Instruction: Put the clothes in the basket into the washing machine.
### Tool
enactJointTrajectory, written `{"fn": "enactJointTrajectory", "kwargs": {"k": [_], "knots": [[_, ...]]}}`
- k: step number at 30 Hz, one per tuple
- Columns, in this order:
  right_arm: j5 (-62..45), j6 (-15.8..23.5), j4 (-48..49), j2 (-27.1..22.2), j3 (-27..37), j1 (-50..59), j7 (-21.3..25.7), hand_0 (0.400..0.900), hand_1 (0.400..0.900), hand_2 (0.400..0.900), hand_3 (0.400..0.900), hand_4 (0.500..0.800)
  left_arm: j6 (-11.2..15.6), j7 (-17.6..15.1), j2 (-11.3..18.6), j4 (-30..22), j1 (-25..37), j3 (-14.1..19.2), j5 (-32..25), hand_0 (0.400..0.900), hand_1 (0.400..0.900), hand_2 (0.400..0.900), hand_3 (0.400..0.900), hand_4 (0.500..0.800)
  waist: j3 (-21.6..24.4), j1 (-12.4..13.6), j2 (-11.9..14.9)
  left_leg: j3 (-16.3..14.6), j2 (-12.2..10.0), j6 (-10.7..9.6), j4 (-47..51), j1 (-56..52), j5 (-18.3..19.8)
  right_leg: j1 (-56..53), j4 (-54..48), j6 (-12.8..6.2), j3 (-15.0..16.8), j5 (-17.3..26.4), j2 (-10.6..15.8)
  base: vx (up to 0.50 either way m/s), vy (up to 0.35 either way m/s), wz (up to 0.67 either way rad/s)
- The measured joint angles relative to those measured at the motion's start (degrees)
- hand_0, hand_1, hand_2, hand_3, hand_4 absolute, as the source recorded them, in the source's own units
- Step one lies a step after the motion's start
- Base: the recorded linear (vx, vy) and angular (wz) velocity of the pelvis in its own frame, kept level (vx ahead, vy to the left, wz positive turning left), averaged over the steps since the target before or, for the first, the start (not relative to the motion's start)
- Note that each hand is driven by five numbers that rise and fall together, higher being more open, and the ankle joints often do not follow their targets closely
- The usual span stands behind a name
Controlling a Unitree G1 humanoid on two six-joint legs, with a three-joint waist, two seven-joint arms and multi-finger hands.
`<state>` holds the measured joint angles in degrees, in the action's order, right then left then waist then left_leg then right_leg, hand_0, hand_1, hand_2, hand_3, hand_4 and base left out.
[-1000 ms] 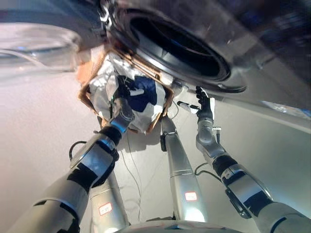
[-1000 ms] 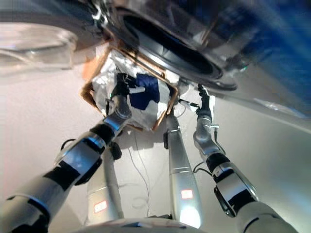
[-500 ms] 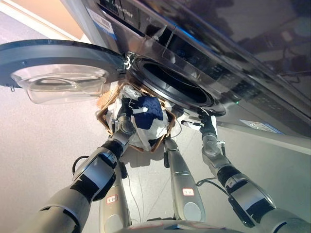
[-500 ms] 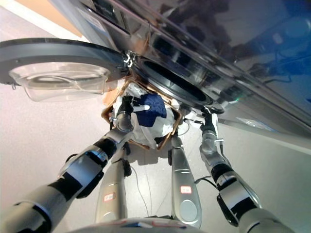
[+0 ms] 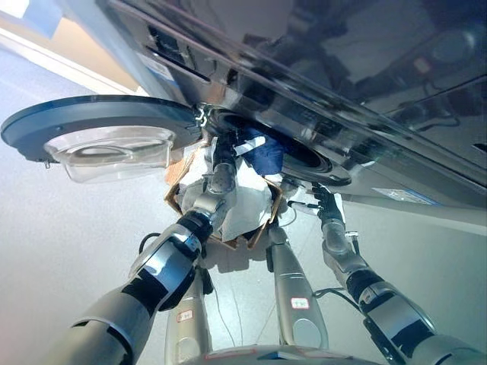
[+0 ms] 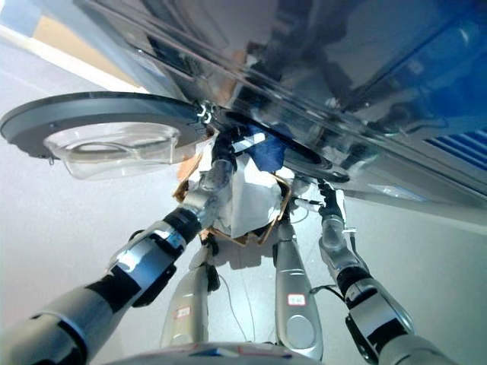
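One dark blue garment (image 5: 262,156) is pinched in your left hand (image 5: 227,149) at the washing machine (image 5: 319,91) mouth, lifted clear for loading. One basket (image 5: 262,220) sits below that hand (pale clothes inside).

Right eye view: right hand (image 6: 330,199) idle beside the basket, fingers relaxed; one door (image 6: 99,125) swung open.

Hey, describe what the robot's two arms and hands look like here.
Both arms are silver-grey metal segments with black bands at the joints. The left hand and right hand are dark, each with some white-tipped fingers.
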<state>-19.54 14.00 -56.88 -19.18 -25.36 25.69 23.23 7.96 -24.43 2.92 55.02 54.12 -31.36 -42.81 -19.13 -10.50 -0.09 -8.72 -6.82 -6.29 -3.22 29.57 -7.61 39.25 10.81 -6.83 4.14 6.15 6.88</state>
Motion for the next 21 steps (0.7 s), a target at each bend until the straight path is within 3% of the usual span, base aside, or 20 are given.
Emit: {"fn": "enactJointTrajectory", "kwargs": {"k": [8, 16, 17, 18, 21], "knots": [[-0.1, 0.0, 6.4, -1.9, 1.0, -3.0, 0.0, 0.900, 0.900, 0.900, 0.900, 0.800, 0.9, 0.4, -0.3, 0.0, 6.1, 3.3, -5.2, 0.400, 0.400, 0.400, 0.400, 0.500, 0.0, -2.3, 0.0, -2.3, -0.2, -0.3, 2.8, -0.9, -0.6, 1.7, -0.1, 0.02, 1.7, 0.0, -0.8, 0.03, -0.006, -0.09], [-0.1, 0.0, 9.8, -2.2, 3.3, -5.2, 0.1, 0.900, 0.900, 0.900, 0.900, 0.800, 1.1, 0.3, -0.5, 0.8, 9.6, 8.0, -11.0, 0.400, 0.400, 0.400, 0.400, 0.500, 0.2, -4.0, 0.1, -2.1, -0.2, -0.1, 3.8, 1.4, -1.6, 4.4, 0.0, 0.04, 1.8, 0.2, -0.8, 0.02, -0.004, -0.07], [-0.1, 0.0, 10.2, -2.2, 3.5, -5.4, 0.1, 0.900, 0.900, 0.900, 0.900, 0.800, 1.2, 0.3, -0.3, 0.8, 10.1, 8.2, -11.1, 0.720, 0.720, 0.720, 0.720, 0.692, 0.3, -4.1, 0.1, -2.2, -0.2, -0.1, 3.8, 1.9, -1.7, 4.9, 0.0, 0.00, 1.9, 0.3, -0.9, 0.02, -0.013, -0.04], [-0.1, 0.0, 10.5, -2.2, 3.7, -5.5, 0.1, 0.900, 0.900, 0.900, 0.900, 0.800, 1.2, 0.3, -0.1, 0.8, 10.6, 8.2, -11.1, 0.900, 0.900, 0.900, 0.900, 0.800, 0.3, -4.1, 0.1, -2.2, -0.2, -0.2, 3.8, 2.3, -1.8, 5.4, 0.0, 0.03, 2.0, 0.4, -1.0, 0.01, -0.015, 0.04], [-0.1, 0.0, 10.5, -2.2, 4.4, -5.8, 0.1, 0.900, 0.900, 0.900, 0.900, 0.800, 1.3, 0.3, 0.1, 0.8, 11.4, 8.2, -11.0, 0.900, 0.900, 0.900, 0.900, 0.800, 0.3, -4.1, 0.1, -2.3, -0.2, -0.2, 3.9, 3.1, -2.1, 6.3, 0.0, 0.13, 2.1, 0.8, -1.0, 0.01, -0.010, 0.08]]}}
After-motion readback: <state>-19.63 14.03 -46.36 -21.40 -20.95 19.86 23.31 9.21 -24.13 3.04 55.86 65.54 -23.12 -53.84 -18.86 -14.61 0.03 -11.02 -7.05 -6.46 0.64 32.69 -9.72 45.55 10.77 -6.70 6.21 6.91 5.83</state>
